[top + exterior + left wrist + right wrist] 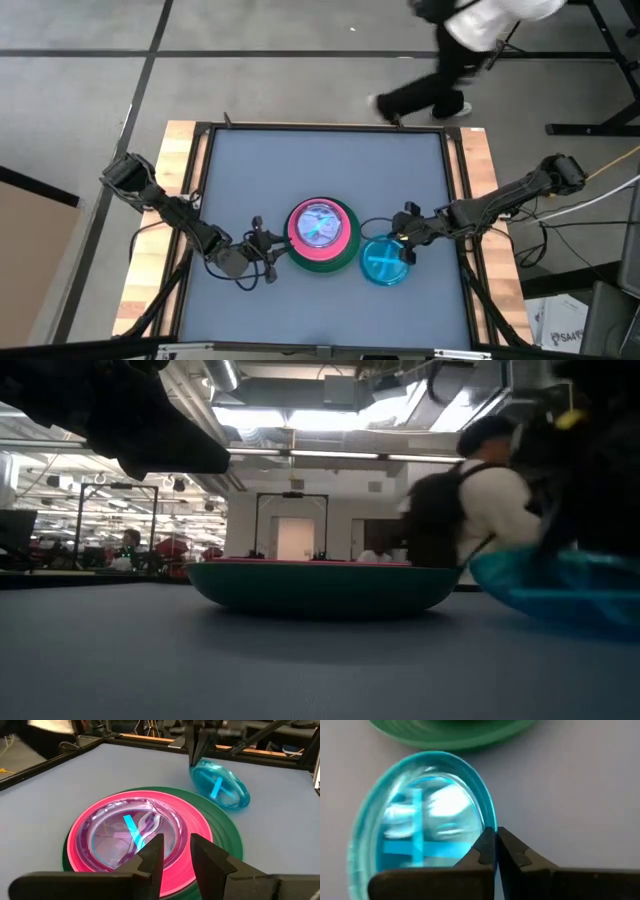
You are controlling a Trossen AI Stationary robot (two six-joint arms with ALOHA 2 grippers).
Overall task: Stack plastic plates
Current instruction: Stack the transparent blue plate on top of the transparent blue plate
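A stack stands at the table's middle: the large dark green plate (341, 262) at the bottom, the pink plate (296, 228) on it, and small translucent pink and blue plates (131, 831) nested on top. No grey plate shows. One translucent blue plate (381, 264) is to the right of the stack, tilted, with my right gripper (405, 250) shut on its rim. My left gripper (262, 248) is open just left of the stack, its fingers (155, 851) at the stack's near rim in the left wrist view. My right gripper pinches the translucent blue plate's rim (489, 822) between its two fingers, at the edge on the table's right-far side. The fingers come slanting down from the right. The plate (220, 785) is tilted, the held rim raised and the opposite rim (239, 802) low at the table.
The grey tabletop (320, 160) lies bare beyond the stack, inside a dark frame with wooden borders (170, 220). A person (450, 60) walks past the far edge and also shows in the low view (470, 510).
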